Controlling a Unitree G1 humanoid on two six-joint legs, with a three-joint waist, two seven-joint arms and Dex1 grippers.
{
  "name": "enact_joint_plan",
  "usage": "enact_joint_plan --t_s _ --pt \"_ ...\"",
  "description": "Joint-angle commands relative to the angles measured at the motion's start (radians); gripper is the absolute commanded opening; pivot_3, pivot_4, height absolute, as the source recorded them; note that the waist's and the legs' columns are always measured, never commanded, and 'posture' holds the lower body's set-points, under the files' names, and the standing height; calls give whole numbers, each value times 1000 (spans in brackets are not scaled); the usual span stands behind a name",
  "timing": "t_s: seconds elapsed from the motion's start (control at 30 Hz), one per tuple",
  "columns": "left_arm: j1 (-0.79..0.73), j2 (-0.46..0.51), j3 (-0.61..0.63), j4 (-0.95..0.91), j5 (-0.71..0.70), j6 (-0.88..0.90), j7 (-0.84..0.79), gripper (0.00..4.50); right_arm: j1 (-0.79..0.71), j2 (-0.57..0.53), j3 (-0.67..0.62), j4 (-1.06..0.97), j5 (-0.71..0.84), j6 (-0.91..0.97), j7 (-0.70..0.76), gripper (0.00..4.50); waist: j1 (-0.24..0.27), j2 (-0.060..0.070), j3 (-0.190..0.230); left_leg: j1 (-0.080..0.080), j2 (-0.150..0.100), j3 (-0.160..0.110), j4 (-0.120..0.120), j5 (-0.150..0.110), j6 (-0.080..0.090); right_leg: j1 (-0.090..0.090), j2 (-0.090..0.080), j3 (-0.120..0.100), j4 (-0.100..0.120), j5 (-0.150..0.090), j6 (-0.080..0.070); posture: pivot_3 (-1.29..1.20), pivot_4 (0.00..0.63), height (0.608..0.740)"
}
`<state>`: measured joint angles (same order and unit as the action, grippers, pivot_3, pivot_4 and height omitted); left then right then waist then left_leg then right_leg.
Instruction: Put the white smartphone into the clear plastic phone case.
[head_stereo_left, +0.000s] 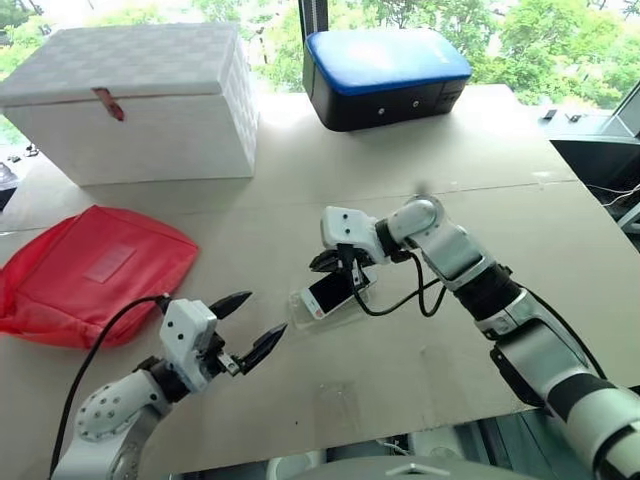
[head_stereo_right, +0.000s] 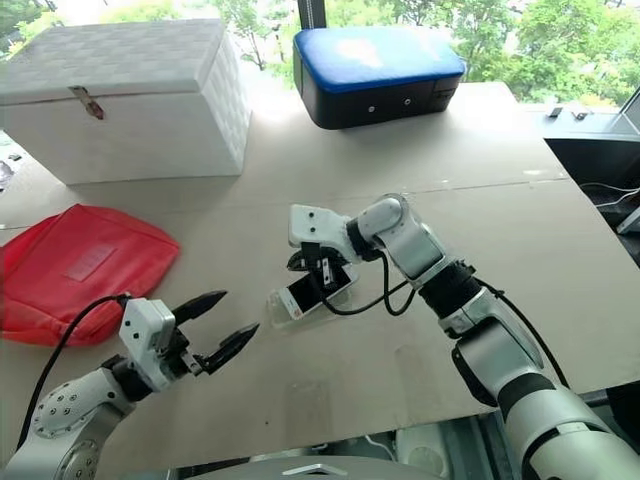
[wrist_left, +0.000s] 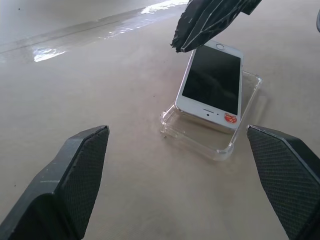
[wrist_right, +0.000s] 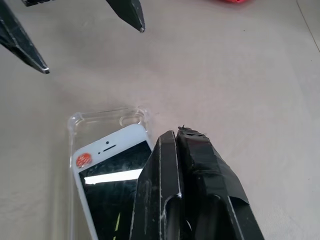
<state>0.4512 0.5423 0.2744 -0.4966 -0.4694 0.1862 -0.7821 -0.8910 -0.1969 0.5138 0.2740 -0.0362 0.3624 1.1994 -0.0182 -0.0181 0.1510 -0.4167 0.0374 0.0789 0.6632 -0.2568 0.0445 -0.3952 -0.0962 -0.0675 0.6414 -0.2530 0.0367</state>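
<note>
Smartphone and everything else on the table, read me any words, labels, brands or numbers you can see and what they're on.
No text can be read.
white smartphone: small round red sticker with white marks, too small to read.
red pouch: pale rectangular patch, no legible text.
white box: red tag, blank.

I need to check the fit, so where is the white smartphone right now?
The white smartphone lies mid-table, tilted on the clear plastic phone case, under the shut right gripper and ahead of the open left gripper.
</note>
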Motion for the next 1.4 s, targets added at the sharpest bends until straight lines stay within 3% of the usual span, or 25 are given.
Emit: enact_joint_plan --t_s 0.03,0.27,0.47,0.57,0.73,0.93,1.07,1.4 --pt "1 1 9 -7 2 -23 -2 4500 -2 -21 45 -44 4 -9 71 71 0 0 0 0 0 0 0 0 0 0 0 0 0 0 0 0 150 734" --pt "15 -7 6 -11 5 -32 3 4500 41 -61 150 37 -87 -56 80 71 -2 1 0 0 0 0 0 2 4 0 1 0 0 0 0 0 150 734" --pt "25 -14 3 -13 8 -38 6 4500 54 -68 140 51 -77 -50 94 71 0 0 -1 1 0 0 0 2 4 0 1 0 0 0 0 0 150 734" --pt "23 -16 -1 -14 9 -37 9 4500 62 -68 116 35 -59 -35 89 71 1 0 -1 1 0 0 0 0 1 1 0 0 1 0 0 0 150 734" --pt "21 -12 -5 -18 3 -34 -1 4500 59 -22 -53 -52 56 32 -3 71 1 0 -1 1 0 0 0 0 0 0 0 0 1 0 0 0 150 734" --pt "32 6 18 -11 -7 -41 -27 4500 23 -86 -151 -158 64 64 -80 71 1 0 0 0 0 0 0 0 0 -1 0 0 0 0 0 0 150 734" --pt "29 25 17 -7 -11 -45 -56 4500 4 -162 -126 -85 -3 -42 -93 71 1 0 0 0 0 0 -1 0 1 -1 0 -1 -1 0 -1 0 150 734" --pt "45 35 42 -10 -15 -44 -69 4500 66 -250 -58 -45 -47 -94 -3 71 1 -1 0 0 0 1 -3 2 4 -1 1 0 -2 1 0 0 150 734"
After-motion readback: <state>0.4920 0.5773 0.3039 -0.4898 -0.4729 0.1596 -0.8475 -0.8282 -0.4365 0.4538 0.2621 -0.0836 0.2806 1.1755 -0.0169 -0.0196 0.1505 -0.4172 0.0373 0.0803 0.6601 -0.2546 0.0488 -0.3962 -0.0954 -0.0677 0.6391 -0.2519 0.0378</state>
